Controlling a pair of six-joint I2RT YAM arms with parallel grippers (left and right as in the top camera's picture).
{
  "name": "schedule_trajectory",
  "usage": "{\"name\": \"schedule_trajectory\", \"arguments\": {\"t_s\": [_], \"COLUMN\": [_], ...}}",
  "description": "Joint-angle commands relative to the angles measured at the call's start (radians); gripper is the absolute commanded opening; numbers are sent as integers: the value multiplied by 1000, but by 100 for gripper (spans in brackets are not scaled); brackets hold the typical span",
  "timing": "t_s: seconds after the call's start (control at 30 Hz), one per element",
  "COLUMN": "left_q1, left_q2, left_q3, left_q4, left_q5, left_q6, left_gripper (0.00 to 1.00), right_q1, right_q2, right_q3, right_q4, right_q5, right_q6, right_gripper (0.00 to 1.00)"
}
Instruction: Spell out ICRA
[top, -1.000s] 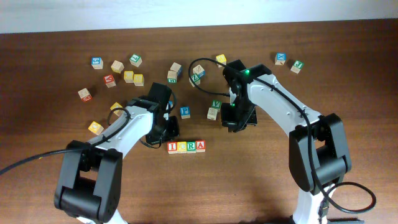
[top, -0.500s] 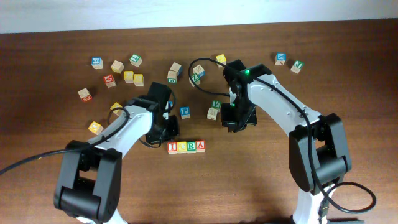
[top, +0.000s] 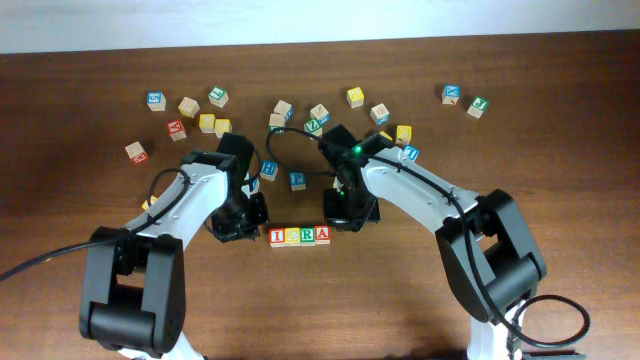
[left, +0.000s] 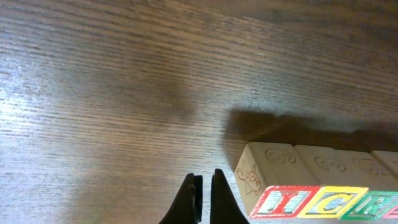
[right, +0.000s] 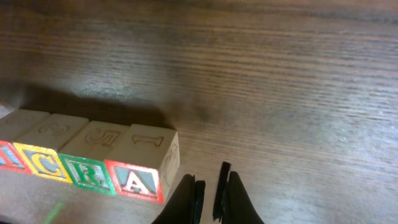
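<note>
Row of small light-wood ICRA letter cubes (top: 299, 236) looks light, rigid — pinch flat opposite faces — left gripper (left: 204, 180), right gripper (right: 209, 186) both closed, empty.

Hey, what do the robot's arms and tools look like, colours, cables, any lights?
The left arm and right arm have white rounded links with black joints. A black cable trails from each. A green light glows on the right arm's wrist. The left tool and right tool each end in two slim black fingers.
</note>
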Motion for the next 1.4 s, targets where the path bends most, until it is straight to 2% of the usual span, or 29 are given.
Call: {"name": "schedule_trajectory", "arguments": {"t_s": [0.0, 0.17, 0.6, 0.73, 0.87, 1.03, 1.13, 1.2, 1.3, 1.33, 1.37], "left_q1": [1, 1, -27, -24, 7, 35, 37, 37, 37, 37, 37], "left_q2": [9, 9, 9, 9, 9, 0, -92, -220, -505, -588, -653], "left_q3": [-11, -51, -64, -64, -64, -53, -25, 0, 3, 3, 3], "left_q4": [5, 44, 89, 88, 88, 47, 19, -8, -51, -78, -109], "left_q5": [16, 87, 123, 46, 40, -96, -99, -99, -108, -125, -128], "left_q6": [8, 9, 9, 9, 9, 9, 9, 9, 9, 9, 9], "left_gripper": [0, 0, 0, 0, 0, 0, 0, 0, 0, 20, 43], "right_q1": [9, 35, 35, 27, -5, -78, -121, -130, -119, -103, -80], "right_q2": [-8, -8, -7, -8, -8, -25, -86, -197, -469, -552, -628], "right_q3": [-29, -34, -34, -34, -33, -9, 51, 67, 68, 66, 64], "right_q4": [32, 78, 82, 74, 35, -50, -171, -247, -352, -379, -401], "right_q5": [-19, -28, -27, -28, -28, -1, 27, 107, 178, 209, 241], "right_q6": [34, 45, 60, 60, 60, 46, -2, -1, 0, 7, 7], "right_gripper": [5, 5, 5, 4, 5, 5, 4, 4, 5, 9, 21]}}
